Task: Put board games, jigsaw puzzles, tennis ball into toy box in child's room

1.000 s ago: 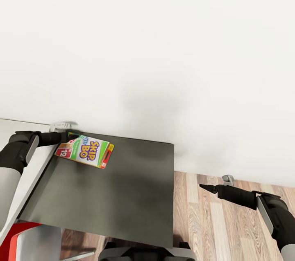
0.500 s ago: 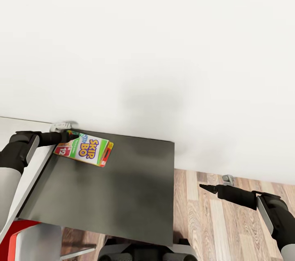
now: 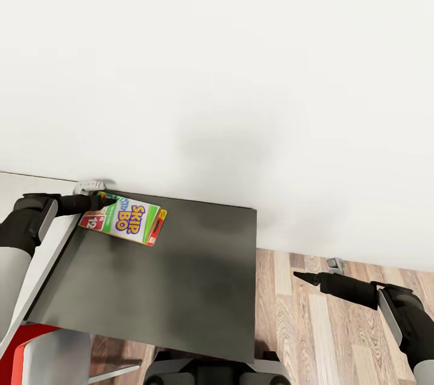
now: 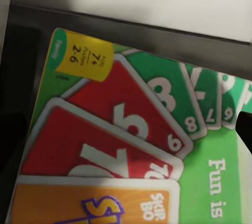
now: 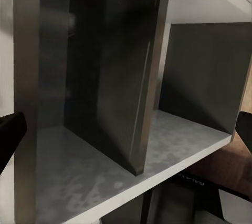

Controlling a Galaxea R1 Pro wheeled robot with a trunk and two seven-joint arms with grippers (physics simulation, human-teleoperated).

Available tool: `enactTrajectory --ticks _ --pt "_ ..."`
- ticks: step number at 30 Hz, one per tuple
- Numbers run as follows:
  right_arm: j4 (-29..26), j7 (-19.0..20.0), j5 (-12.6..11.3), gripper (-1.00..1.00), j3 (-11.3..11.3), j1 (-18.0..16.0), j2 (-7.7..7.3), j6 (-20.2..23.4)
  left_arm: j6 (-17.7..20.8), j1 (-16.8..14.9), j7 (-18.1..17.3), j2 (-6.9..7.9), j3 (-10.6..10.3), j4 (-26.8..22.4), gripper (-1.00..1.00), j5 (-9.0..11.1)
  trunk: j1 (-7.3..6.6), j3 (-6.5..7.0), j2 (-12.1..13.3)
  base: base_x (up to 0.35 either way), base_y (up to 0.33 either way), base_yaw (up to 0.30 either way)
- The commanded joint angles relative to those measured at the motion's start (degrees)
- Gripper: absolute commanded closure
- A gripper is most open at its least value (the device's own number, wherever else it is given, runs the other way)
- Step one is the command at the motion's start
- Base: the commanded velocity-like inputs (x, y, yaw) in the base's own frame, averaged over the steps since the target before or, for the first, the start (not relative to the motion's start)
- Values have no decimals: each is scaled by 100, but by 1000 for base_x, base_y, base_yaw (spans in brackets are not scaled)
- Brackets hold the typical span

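Note:
A SKIP-BO board game point(image 3: 125, 222), a flat white, green and purple box, lies at the far left corner of the table's dark grey top point(image 3: 181, 294), close to the wall. My left gripper point(image 3: 101, 199) is open over the box's far left corner. In the left wrist view the box's card print point(image 4: 131, 140) sits very close, with one dark fingertip point(image 4: 245, 129) at its edge. My right gripper point(image 3: 306, 277) hangs open over the wood floor, right of the table, holding nothing.
The white wall point(image 3: 241, 71) rises just behind the table. The light grey top point(image 3: 18, 187) joins on the left. A red and white chair point(image 3: 42, 352) stands at the near left. Grey shelf compartments point(image 5: 131, 103) lie ahead in the right wrist view, between my right fingertips point(image 5: 9, 132).
My left gripper is open over the box's far corner, and the box has not moved on the table. The right arm has not moved.

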Motion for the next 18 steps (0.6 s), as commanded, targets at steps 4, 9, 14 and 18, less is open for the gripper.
enactTrajectory --ticks 4,9,14,18 --pt "0 6 -28 -100 -3 -2 -1 49 27 -3 -16 -1 15 -8 -100 -43 3 -8 -9 0 0 0" --pt "0 6 -25 -100 -3 -2 -1 49 27 -3 -16 -12 7 -10 -100 -47 3 -8 -9 0 0 0" --pt "0 6 -25 -100 -3 -2 -1 49 27 -3 -16 -17 4 -11 -100 -48 3 -8 -9 0 -80 0" --pt "0 6 -23 -100 -3 -2 -1 49 27 -3 -17 -18 12 -9 -100 -42 3 -8 -9 -1 -57 0"
